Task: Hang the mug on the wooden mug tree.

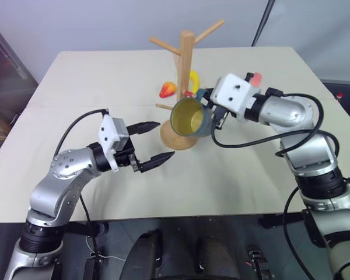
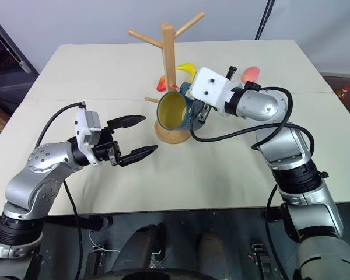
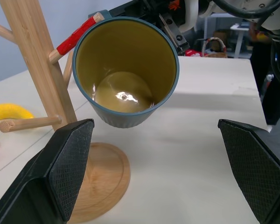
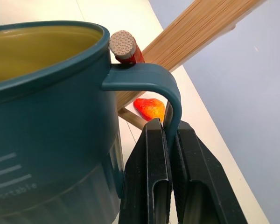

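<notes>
One relation decides this: handle loop against peg tip. Starting wide, the pale surface (image 1: 105,81) carries the wooden mug tree (image 1: 186,64), its round base (image 3: 100,179) sitting about mid-surface, post upright, pegs angling up and out. Behind it lie a yellow banana-shaped toy (image 3: 7,112) and a red strawberry-shaped one (image 1: 167,89), both out of play.

Now the mug (image 1: 191,117) — it's up in the air, tipped on its side, yellow mouth facing back toward the robot, body hanging just in front of the post and above the base. The right hand (image 4: 170,135) has it, fingers pressed together on the outer bar of the handle (image 4: 151,79), reaching in from the right side.

And look at the right wrist view: a red-tipped peg (image 4: 122,45) sits right at the top of the handle, its flat end poking out beside the rim. It seems to be at the loop, but whether it's actually threaded through or just resting against the top, I can't tell from here.

The left hand (image 1: 153,143) hovers low and left of the tree, fingers spread wide, holding nothing, pointed at the mug's open mouth. It's close, but the right hand owns this. My read: the mug needs to slide along the peg's upward axis, toward the post, before any release.
</notes>
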Action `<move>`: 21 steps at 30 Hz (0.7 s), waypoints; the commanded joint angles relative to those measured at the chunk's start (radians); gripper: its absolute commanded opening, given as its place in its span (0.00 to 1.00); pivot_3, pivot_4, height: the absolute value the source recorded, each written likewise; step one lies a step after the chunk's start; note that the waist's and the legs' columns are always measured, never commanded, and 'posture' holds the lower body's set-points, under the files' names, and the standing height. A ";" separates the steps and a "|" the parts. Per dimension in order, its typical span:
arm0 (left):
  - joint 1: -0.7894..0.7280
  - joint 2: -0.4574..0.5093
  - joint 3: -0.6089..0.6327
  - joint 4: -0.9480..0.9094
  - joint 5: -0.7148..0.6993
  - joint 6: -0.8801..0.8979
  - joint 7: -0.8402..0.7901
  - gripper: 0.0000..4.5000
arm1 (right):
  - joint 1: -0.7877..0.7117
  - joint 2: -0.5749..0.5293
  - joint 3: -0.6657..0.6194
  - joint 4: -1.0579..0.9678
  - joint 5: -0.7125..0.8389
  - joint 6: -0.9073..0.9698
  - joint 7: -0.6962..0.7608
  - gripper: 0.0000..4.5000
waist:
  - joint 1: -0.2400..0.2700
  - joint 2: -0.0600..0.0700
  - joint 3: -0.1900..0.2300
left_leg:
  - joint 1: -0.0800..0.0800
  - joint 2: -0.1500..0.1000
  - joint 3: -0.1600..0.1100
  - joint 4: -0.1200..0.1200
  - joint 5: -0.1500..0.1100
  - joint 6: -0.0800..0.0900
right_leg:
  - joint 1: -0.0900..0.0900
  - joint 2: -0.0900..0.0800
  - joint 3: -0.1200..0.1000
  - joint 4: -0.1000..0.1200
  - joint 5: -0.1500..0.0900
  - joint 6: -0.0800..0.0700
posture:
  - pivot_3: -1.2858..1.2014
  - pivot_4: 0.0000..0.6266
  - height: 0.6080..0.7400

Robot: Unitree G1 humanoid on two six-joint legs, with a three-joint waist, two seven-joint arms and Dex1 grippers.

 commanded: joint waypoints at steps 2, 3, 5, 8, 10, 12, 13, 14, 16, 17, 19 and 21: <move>-0.013 0.004 0.012 -0.035 -0.007 -0.006 0.005 1.00 | -0.007 -0.012 -0.041 -0.084 0.006 0.020 -0.002 0.01 | 0.000 0.000 0.000 | 0.000 0.000 0.000 0.000 0.000 0.000 | 0.000 0.000 0.000 0.000 0.000 0.000 | 0.52 0.24 1.00; -0.015 0.004 0.011 -0.034 -0.007 -0.006 0.004 1.00 | 0.005 -0.020 -0.049 -0.098 0.010 0.026 0.002 0.01 | 0.000 0.000 0.000 | 0.000 0.000 0.000 0.000 0.000 0.000 | 0.000 0.000 0.000 0.000 0.000 0.000 | 0.52 0.24 1.00; -0.016 0.004 0.010 -0.034 -0.008 -0.005 0.004 1.00 | 0.023 -0.031 -0.059 -0.119 0.016 0.036 0.007 0.01 | 0.002 0.000 0.000 | 0.000 0.000 0.000 0.000 0.000 0.000 | 0.000 0.000 0.000 0.000 0.000 0.000 | 0.52 0.24 1.00; -0.020 0.006 0.011 -0.030 -0.012 -0.003 0.000 1.00 | 0.068 -0.053 -0.080 -0.173 0.043 0.058 0.027 0.01 | 0.005 0.000 0.000 | 0.000 0.000 0.000 0.000 0.000 0.000 | 0.000 -0.001 0.000 0.000 0.000 0.000 | 0.52 0.24 1.00; -0.022 0.008 0.014 -0.025 -0.014 -0.002 -0.004 1.00 | 0.086 -0.058 -0.087 -0.205 0.059 0.076 0.033 0.01 | 0.005 0.000 0.000 | 0.000 0.000 0.000 0.000 0.000 0.000 | 0.000 -0.002 0.000 0.000 0.000 0.000 | 0.52 0.24 1.00; -0.025 0.013 0.017 -0.015 -0.017 -0.001 -0.012 1.00 | 0.097 -0.056 -0.086 -0.234 0.065 0.100 0.031 0.01 | 0.003 0.000 0.000 | 0.000 0.000 0.000 0.000 0.000 0.000 | 0.000 -0.002 0.000 0.000 0.000 0.000 | 0.52 0.24 1.00; -0.026 0.015 0.020 -0.010 -0.018 0.000 -0.017 1.00 | 0.099 -0.056 -0.084 -0.246 0.065 0.113 0.027 0.01 | 0.002 0.000 0.000 | 0.000 0.000 0.000 0.000 0.000 0.000 | 0.000 -0.002 0.000 0.000 0.000 0.000 | 0.52 0.24 1.00; -0.027 0.018 0.023 -0.006 -0.019 -0.001 -0.020 1.00 | 0.098 -0.054 -0.082 -0.253 0.063 0.124 0.023 0.01 | 0.000 0.000 0.000 | 0.000 0.000 0.000 0.000 0.000 0.000 | 0.000 -0.002 0.000 0.000 0.000 0.000 | 0.52 0.24 1.00; -0.027 0.026 0.031 0.005 -0.019 -0.002 -0.027 1.00 | 0.091 -0.050 -0.076 -0.265 0.058 0.148 0.012 0.01 | 0.000 0.000 0.000 | 0.000 0.000 0.000 0.000 0.000 0.000 | 0.000 -0.002 0.000 0.000 0.000 0.000 | 0.52 0.24 1.00; -0.026 0.031 0.037 0.011 -0.021 -0.003 -0.031 1.00 | 0.083 -0.045 -0.072 -0.271 0.055 0.165 0.004 0.01 | 0.000 0.000 0.000 | 0.000 0.000 0.000 0.000 0.000 0.000 | 0.000 -0.002 0.000 0.000 0.000 0.000 | 0.52 0.24 1.00; -0.024 0.042 0.051 0.022 -0.026 -0.004 -0.041 1.00 | 0.068 -0.035 -0.061 -0.281 0.050 0.194 -0.008 0.01 | 0.000 0.000 0.000 | 0.000 0.000 0.000 0.000 0.000 0.000 | 0.000 -0.002 0.000 0.000 0.000 0.000 | 0.52 0.24 1.00; -0.025 0.051 0.063 0.032 -0.031 -0.004 -0.048 1.00 | 0.056 -0.030 -0.050 -0.283 0.041 0.212 -0.019 0.01 | 0.000 0.000 0.000 | 0.000 0.000 0.000 0.000 0.000 0.000 | 0.000 -0.003 0.000 0.000 0.000 0.000 | 0.52 0.24 1.00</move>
